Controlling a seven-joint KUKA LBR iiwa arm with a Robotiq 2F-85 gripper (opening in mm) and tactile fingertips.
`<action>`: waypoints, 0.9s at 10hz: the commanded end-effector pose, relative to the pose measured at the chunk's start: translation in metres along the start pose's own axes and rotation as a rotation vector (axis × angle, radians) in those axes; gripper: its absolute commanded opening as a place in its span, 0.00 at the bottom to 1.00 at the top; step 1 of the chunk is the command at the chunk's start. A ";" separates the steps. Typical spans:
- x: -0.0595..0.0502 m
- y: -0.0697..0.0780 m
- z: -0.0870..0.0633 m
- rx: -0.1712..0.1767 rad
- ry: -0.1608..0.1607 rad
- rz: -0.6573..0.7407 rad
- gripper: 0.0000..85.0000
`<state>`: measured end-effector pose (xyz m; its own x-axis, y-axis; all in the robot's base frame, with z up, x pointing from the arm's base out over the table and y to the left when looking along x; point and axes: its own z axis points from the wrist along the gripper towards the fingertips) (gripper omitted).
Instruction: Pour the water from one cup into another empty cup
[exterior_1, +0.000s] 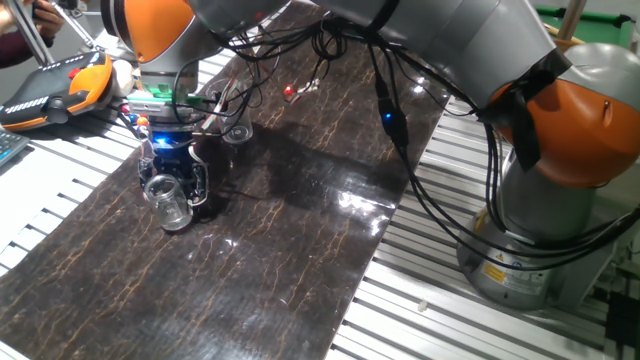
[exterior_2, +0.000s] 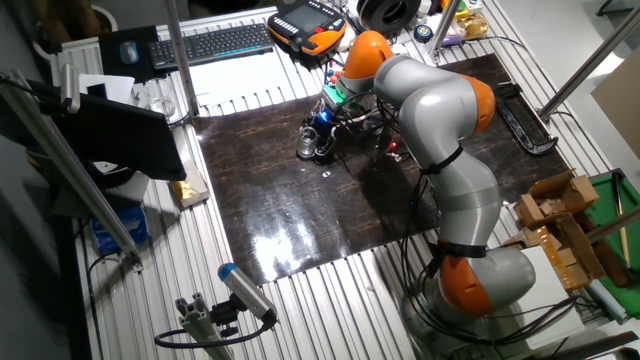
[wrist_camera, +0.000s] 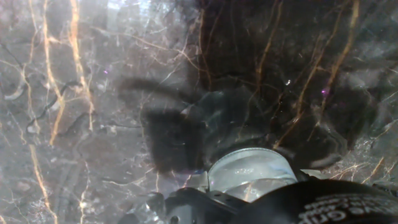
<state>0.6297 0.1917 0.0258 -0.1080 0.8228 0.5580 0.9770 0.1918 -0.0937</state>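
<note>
Straddling the short glass tumbler (exterior_1: 170, 203), the gripper (exterior_1: 172, 178) sits low on the dark marble mat (exterior_1: 300, 240), presumably to take it for the pour; whether the jaws have closed on it I cannot tell. Contents unclear; glass looks clear. The taller cup (exterior_1: 238, 131) stands behind, near the wrist, seemingly empty

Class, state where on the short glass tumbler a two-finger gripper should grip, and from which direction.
Grip the short glass tumbler across its near-straight side wall, below the thick rim, coming from above with one finger on each side. It stands upright on the dark mat, where the gripper already straddles it.
</note>
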 end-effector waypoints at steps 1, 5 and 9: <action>0.000 0.000 0.000 0.000 0.002 -0.005 0.28; 0.001 -0.001 -0.004 -0.001 -0.018 -0.014 0.01; 0.005 -0.007 -0.018 -0.010 -0.029 -0.010 0.01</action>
<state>0.6257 0.1853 0.0445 -0.1230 0.8360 0.5348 0.9777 0.1945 -0.0791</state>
